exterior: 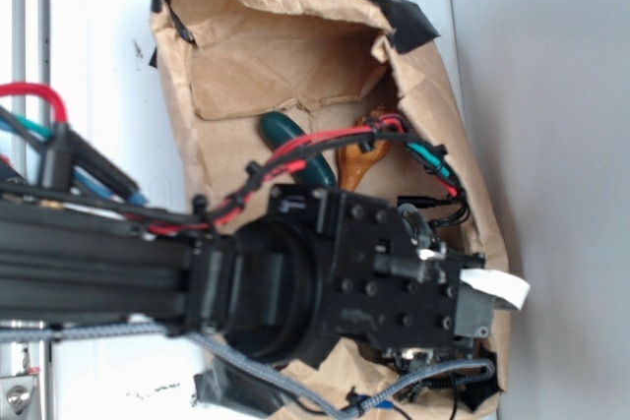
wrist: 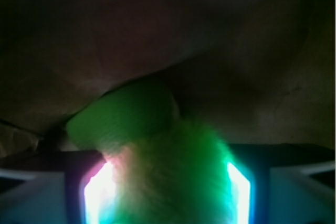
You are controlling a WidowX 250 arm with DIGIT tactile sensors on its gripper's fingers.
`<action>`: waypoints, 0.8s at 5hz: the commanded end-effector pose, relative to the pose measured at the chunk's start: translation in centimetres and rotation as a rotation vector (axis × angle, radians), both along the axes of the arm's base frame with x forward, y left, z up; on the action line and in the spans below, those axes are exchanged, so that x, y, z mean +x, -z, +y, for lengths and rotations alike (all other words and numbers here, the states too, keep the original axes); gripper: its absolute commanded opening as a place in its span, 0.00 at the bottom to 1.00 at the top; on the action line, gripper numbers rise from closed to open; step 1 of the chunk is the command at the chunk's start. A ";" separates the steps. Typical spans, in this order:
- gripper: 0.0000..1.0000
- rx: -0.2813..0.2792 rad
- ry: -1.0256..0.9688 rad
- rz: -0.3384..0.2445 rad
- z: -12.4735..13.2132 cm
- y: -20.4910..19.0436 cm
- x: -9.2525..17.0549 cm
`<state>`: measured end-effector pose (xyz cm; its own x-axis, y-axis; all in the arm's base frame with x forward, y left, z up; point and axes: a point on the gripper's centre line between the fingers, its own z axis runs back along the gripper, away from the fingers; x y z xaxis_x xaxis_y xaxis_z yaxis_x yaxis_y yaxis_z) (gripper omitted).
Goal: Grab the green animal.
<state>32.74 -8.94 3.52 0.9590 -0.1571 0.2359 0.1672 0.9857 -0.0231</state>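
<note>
Fur fills the wrist view: the small fuzzy green plush animal [wrist: 168, 182], yellow-green in its shaggy body, sits between the two glowing inner faces of the tool [wrist: 167, 195], with a smoother, darker green head or foot [wrist: 123, 116] jutting up and to the left. The jaws stand on either side of the body with fur pressed right up to both bright faces, so they look closed onto it or very nearly so; whether they truly pinch it I cannot tell for sure.

Judging by the pile, the toy is light, soft and squashy, not fragile, not slippery. It should yield under pressure, so a firm squeeze across the round middle of the body is the sound hold, rather than on the dark limb.

Its long axis seems to run from the tool toward that dark part, up-left in the wrist view.

From the exterior view the toy is hidden under the black arm, inside the crumpled brown paper bag [exterior: 285, 56] lying on the white table [exterior: 98, 66].
</note>
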 end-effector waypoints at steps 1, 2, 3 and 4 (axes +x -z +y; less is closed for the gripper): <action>0.00 -0.117 0.004 -0.050 3.1 -6.8 -0.2; 0.00 -0.035 -0.051 0.019 6.0 -6.7 -1.4; 0.00 0.089 -0.086 0.201 9.0 -7.1 -3.8; 0.00 0.092 -0.151 0.131 10.6 -7.7 -5.7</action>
<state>26.18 1.42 10.27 0.9986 -0.0401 0.0357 0.0384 0.9981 0.0491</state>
